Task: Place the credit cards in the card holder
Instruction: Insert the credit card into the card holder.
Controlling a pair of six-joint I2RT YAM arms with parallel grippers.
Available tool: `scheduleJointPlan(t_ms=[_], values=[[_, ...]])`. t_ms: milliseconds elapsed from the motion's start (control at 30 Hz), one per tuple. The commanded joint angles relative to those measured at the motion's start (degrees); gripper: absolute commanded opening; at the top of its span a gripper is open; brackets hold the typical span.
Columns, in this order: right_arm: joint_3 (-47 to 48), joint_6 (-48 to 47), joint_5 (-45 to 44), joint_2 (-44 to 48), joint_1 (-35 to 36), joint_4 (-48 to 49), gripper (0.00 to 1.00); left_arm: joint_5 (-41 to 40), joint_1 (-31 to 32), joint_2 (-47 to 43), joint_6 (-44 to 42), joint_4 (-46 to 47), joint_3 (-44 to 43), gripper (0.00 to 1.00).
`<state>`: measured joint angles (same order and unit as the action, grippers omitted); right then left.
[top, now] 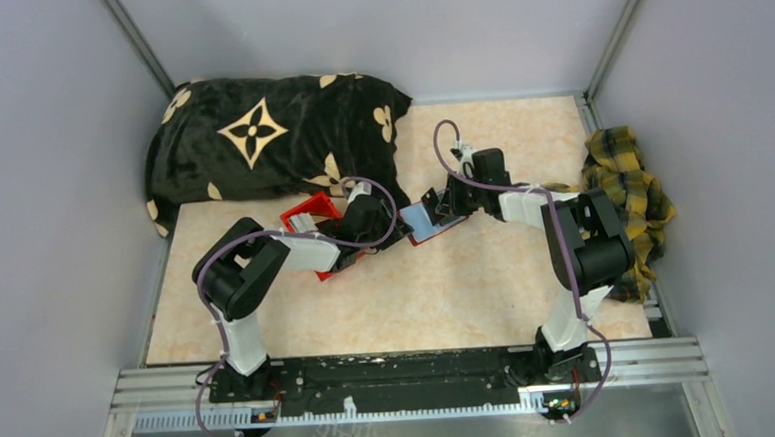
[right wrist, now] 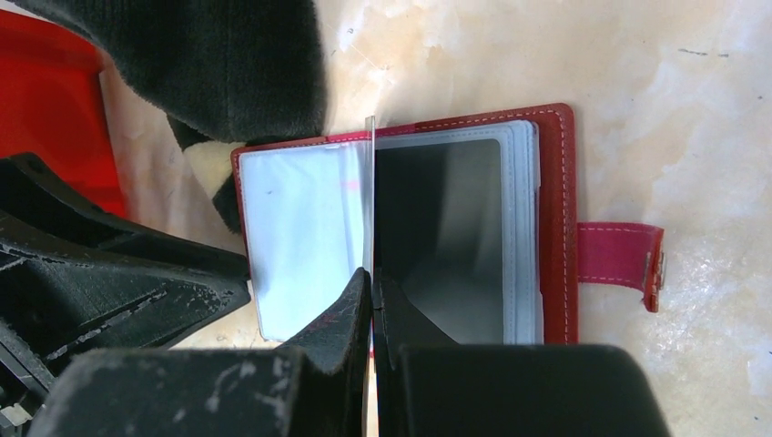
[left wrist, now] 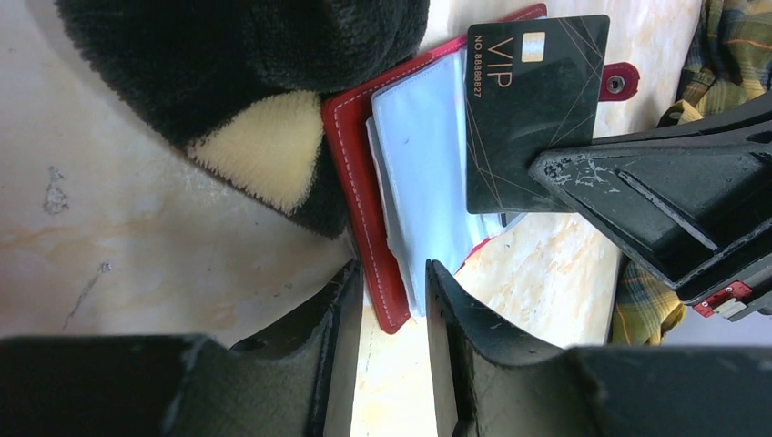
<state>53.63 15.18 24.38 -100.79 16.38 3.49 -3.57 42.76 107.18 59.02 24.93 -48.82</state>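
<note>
Right claw (right wrist: 373, 291) clamps the 6 o'clock edge of a credit card (right wrist: 370, 200), likely light, stiff and slick, edge-on over the fold of the open card holder (right wrist: 546, 228), whose snap tab (right wrist: 624, 255) sits at 3 o'clock, while the left claw (left wrist: 387, 282) sits narrow about the floppy 9 o'clock cover corner, pinch unclear.

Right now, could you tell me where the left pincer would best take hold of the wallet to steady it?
Probably the bare red corner of the wallet nearest the left pincer, approached from that open edge. It lies open and thin there, the corner between the spread fingers, clear of the card the right pincer holds over the fold.
</note>
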Motion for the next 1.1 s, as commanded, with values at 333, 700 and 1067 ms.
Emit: scheduleJointPlan(t_ms=[333, 700, 1067], values=[[-6.0, 0.9, 2.1, -1.5, 0.5, 3.4, 0.0, -3.3, 0.5, 4.1, -3.3, -6.6, -3.2, 0.37], [-10.5, 7.2, -0.1, 1.5, 0.7, 5.7, 0.0, -4.2, 1.2, 4.3, -4.2, -8.9, -3.8, 0.35], [-11.5, 15.3, -7.3, 2.1, 4.4, 4.6, 0.0, -5.0, 3.2, 4.5, -5.5, -10.9, -4.0, 0.29]])
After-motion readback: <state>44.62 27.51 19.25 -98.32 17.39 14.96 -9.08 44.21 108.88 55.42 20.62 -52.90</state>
